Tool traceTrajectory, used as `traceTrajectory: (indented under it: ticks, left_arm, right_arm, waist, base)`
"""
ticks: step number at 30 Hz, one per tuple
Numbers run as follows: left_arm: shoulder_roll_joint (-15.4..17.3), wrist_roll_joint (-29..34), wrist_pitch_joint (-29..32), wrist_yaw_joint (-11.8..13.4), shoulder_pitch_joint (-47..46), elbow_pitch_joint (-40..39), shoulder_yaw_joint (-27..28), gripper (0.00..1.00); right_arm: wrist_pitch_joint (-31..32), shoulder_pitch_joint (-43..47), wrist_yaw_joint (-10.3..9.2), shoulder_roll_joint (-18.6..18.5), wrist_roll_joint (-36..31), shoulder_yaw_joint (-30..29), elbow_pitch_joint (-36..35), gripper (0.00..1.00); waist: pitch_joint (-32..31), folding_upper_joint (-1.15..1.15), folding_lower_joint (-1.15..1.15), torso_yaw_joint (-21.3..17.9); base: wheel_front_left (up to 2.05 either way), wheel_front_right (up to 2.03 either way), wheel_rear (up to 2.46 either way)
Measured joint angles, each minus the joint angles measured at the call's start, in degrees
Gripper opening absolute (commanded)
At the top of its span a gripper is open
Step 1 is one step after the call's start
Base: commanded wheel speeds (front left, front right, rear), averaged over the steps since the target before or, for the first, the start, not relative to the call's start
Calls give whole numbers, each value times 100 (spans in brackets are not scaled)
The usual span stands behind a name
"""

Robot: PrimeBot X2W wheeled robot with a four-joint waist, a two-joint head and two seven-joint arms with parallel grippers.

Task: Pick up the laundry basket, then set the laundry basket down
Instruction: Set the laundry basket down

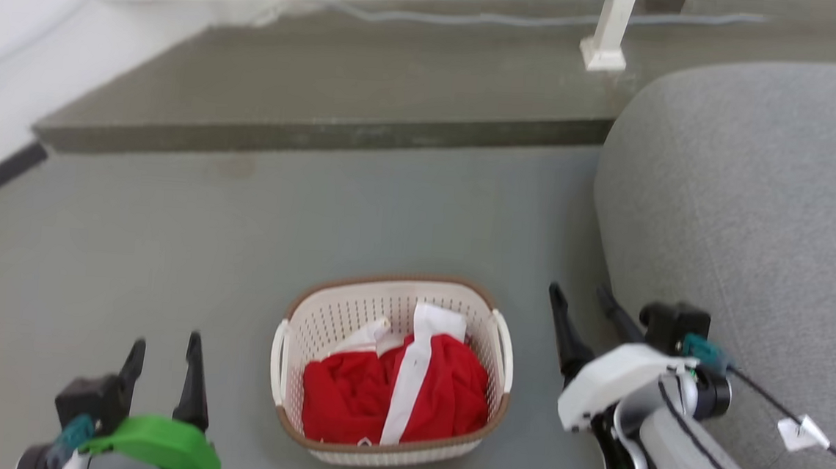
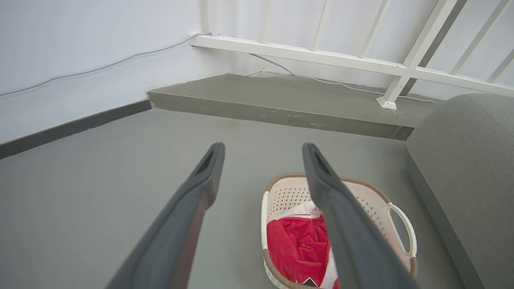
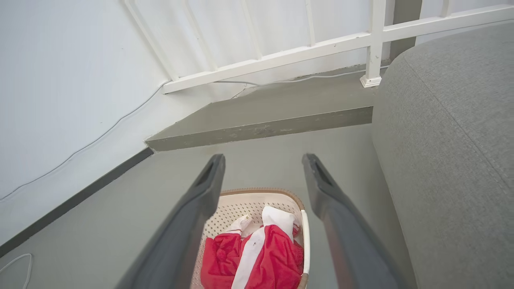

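Head view: a grey floor runs up to a raised step with a white railing and a thin cable lying along it. A grey upholstered sofa bulks in on the right, close to the right arm, and it is the only thing crowding the space. The floor around the laundry basket is otherwise bare.

The left pincer sits at the lower left with its two dark fingers spread moderately apart. It grips nothing and touches nothing. In the left wrist view the same pincer shows a wide gap with floor, step and part of the basket behind it. The right pincer is likewise parted and empty, angled up and leftward beside the sofa. Its own view shows the pincer open with floor and basket behind it.

The laundry basket stands upright on the floor between the two pincers and apart from both. A red garment with a white stripe is heaped inside. Its right handle is near the right pincer, and its left handle is further from the left one. In the left wrist view the basket lies below the fingertips, partly hidden behind that view's right finger. In the right wrist view the basket lies low between the fingers, its left part covered.
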Motion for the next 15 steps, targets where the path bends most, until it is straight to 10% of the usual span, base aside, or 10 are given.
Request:
traceTrajectory:
  ticks: [15]
  left_arm:
    - [-14,238,0,18,758,-746,119,100]
  right_arm:
    - [1,730,-9,31,-358,-141,-657,100]
  waist:
    - [-491,0,0,-76]
  base:
    - [0,0,0]
